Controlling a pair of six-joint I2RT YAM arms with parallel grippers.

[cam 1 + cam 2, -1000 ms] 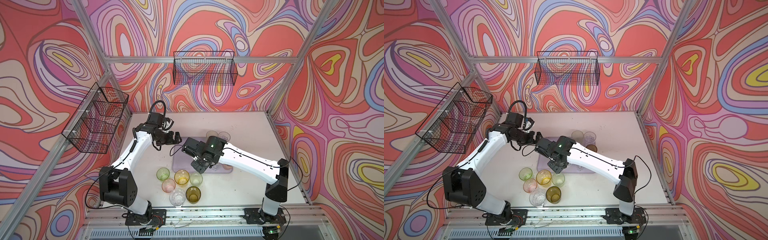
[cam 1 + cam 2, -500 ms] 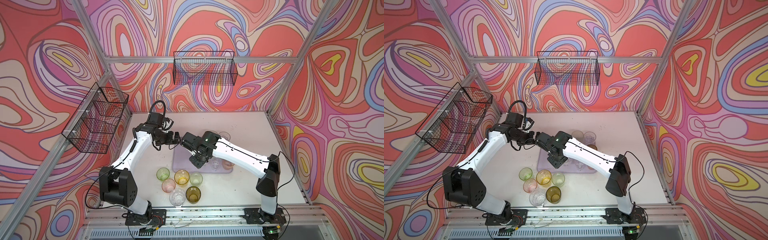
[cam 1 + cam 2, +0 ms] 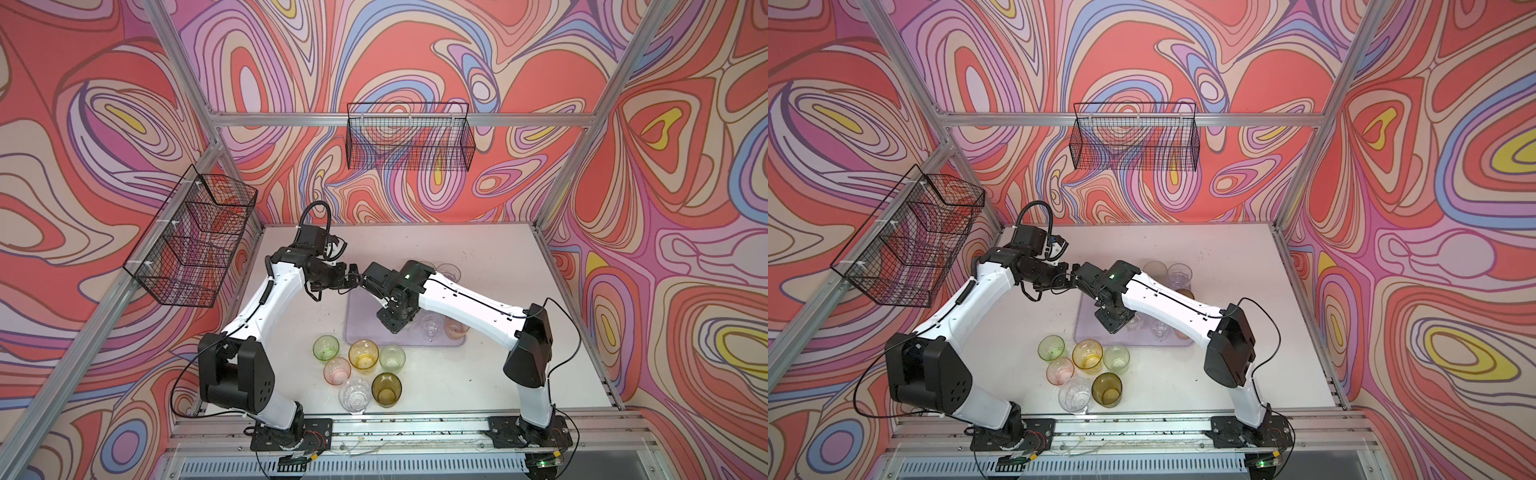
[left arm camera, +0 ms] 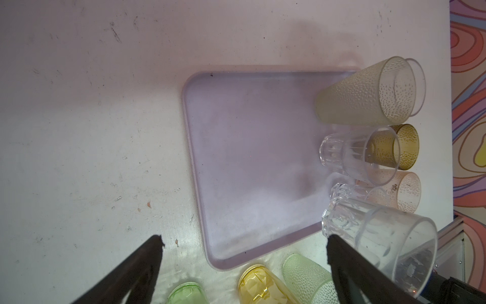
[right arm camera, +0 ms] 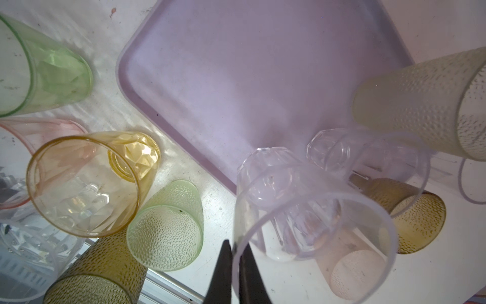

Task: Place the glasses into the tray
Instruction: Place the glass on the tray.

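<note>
My right gripper is shut on the rim of a clear faceted glass, whose base points down at the lavender tray near its front edge. In both top views this gripper hangs over the tray and hides the glass. Another clear glass and a pink one stand in the tray's right part. My left gripper is open and empty, high by the tray's far left corner.
Several loose glasses stand on the table in front of the tray: green, amber, pale green, pink, clear, olive. More glasses stand in the tray's far right part. Black wire baskets hang on the walls.
The right arm has moved its wrist only a little, still close to the left gripper, and its elbow has drawn in. Its gripper stays shut over the tray. The left arm has not moved.
</note>
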